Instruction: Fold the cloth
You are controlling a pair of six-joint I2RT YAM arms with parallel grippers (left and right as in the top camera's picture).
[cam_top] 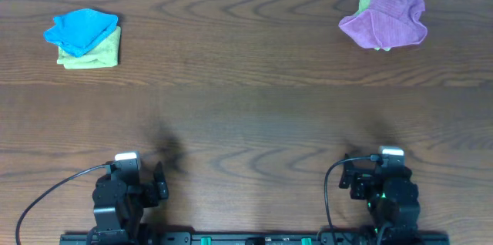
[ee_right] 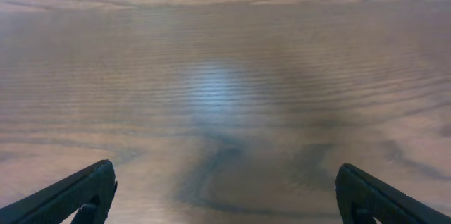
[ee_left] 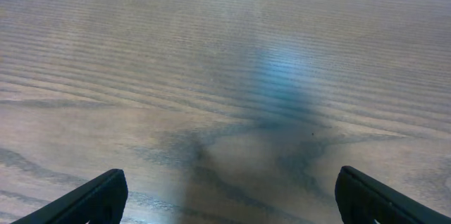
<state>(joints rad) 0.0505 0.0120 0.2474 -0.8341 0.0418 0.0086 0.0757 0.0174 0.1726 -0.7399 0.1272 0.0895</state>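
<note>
The left pincer (ee_left: 232, 196) and the right pincer (ee_right: 225, 192) are wide open, holding nothing, above the wooden table (cam_top: 246, 122). Far ahead of the right pincer lies a crumpled purple cloth (cam_top: 387, 20) over a green cloth (cam_top: 365, 3). Far ahead-left of the left pincer, a blue cloth (cam_top: 79, 29) lies on a yellow-green cloth (cam_top: 98, 55).

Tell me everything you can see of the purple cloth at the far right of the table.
The purple cloth looks like a soft microfibre towel. It lies crumpled and unfolded in a loose heap, with wavy edges and a stitched hem line showing across its middle. It sits at the far right of the wooden table, on top of a green cloth that peeks out at its upper left and lower edge. Nothing else touches it.
</note>
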